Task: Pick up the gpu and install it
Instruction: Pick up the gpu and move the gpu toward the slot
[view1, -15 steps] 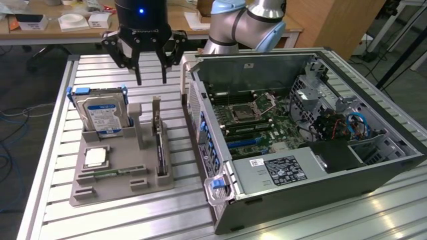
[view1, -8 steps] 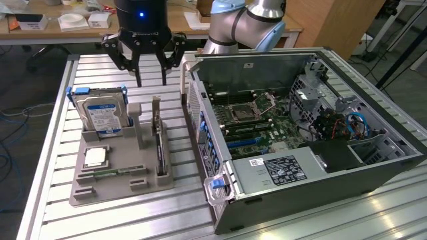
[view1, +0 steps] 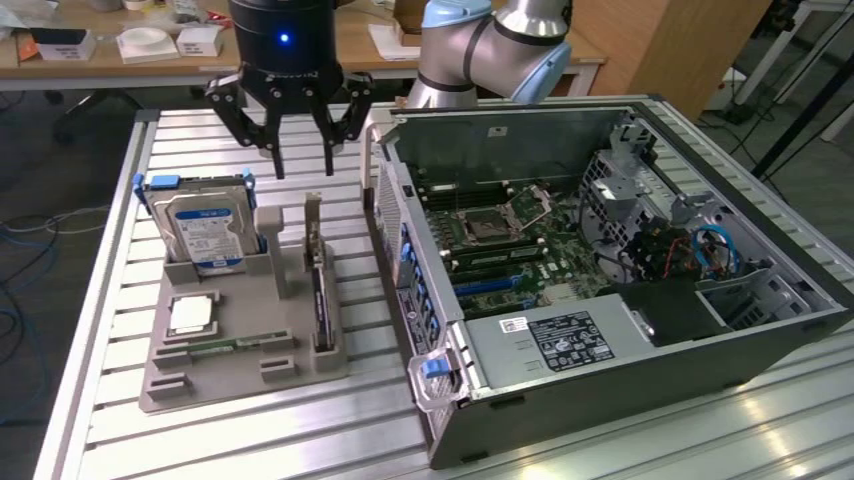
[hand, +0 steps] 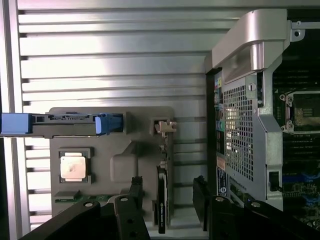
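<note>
One gripper (view1: 304, 160) hangs above the table (view1: 334, 430), jaws spread wide and grasping nothing. In the exterior view it is at twelve o'clock from the grey holder (view1: 200, 385), clear of everything in it.

The gpu (view1: 319, 290) stands on its long edge in a slot of the holder, its pale bracket end toward twelve o'clock. It is at three o'clock from the drive (view1: 203, 238), which stands upright in a blue carrier. A cpu (view1: 194, 314) lies flat at six o'clock from the drive, with a green memory stick (view1: 227, 345) just beyond it, also toward six. The open case (view1: 561, 400) lies on its side at three o'clock from the holder, just beside it, its board (view1: 507, 240) exposed.

In the wrist view the gpu (hand: 161, 200) shows edge-on, lined up between the dark fingers (hand: 136, 187), apart from them. The holder (hand: 125, 165), drive (hand: 65, 124), cpu (hand: 73, 166) and case (hand: 240, 130) show there too.
</note>
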